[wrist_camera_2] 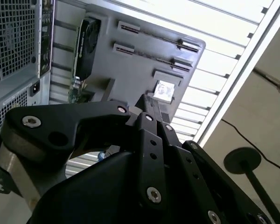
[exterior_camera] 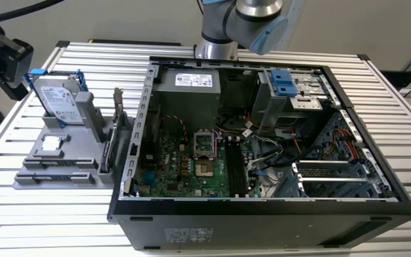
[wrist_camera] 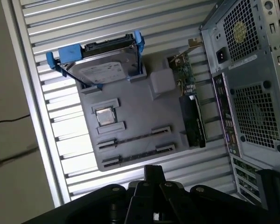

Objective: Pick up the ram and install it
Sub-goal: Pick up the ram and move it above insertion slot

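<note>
Two thin dark ram sticks stand on edge in holders on a grey fixture tray [exterior_camera: 77, 149]. In the first wrist view they are the ram [wrist_camera: 134, 139] and a second stick [wrist_camera: 137, 156] beside it; the second wrist view shows them as the ram [wrist_camera_2: 151, 38] and its neighbour [wrist_camera_2: 149, 53]. My gripper [wrist_camera: 152, 171] hovers above the tray's edge, closest to the sticks and apart from them. Its black fingers [wrist_camera_2: 145, 106] meet at the tips with nothing between them. The open computer case [exterior_camera: 263, 209] lies beside the tray, its motherboard [exterior_camera: 191, 166] facing up.
On the tray also stand a silver hard drive in blue rails [wrist_camera: 105, 70], a small square chip [wrist_camera: 105, 116] and an upright card with a metal bracket [wrist_camera: 191, 116]. A dark mount [exterior_camera: 2, 59] stands at the exterior view's left. The slatted metal table [exterior_camera: 41, 214] lies under everything.
</note>
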You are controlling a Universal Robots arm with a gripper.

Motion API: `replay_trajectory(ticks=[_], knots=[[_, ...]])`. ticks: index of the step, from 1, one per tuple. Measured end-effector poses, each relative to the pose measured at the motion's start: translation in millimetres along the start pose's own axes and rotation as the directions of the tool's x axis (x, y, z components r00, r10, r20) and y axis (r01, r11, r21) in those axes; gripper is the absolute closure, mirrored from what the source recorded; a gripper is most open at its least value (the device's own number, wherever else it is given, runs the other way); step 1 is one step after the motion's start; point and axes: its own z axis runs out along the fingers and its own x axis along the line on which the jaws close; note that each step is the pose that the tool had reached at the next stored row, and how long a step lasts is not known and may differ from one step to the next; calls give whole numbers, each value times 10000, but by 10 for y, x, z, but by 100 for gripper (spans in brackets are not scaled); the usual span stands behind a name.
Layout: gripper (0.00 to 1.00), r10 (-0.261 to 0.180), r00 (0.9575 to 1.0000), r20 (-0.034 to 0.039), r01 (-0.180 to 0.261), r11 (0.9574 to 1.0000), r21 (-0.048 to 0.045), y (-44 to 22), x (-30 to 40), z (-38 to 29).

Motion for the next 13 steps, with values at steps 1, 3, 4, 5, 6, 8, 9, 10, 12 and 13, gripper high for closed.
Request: replay_trajectory(ticks=[1,3,4,5,6,8,9,10,12,13], knots=[[100,15,10000,1,-15,10000,0,0,0,0],[100,60,10000,3,-60,10000,1,0,0,0],[100,92,10000,5,-92,10000,2,0,0,0],[100,129,9999,7,-129,9999,3,0,0,0],[100,167,9999,9,-167,9999,4,0,0,0],[100,249,9997,13,-249,9997,6,0,0,0],[100,299,9996,15,-299,9996,7,0,0,0],[100,353,9994,18,-353,9994,8,0,0,0],[100,468,9989,24,-469,9989,11,0,0,0],[100,525,9986,27,-525,9986,12,0,0,0]])
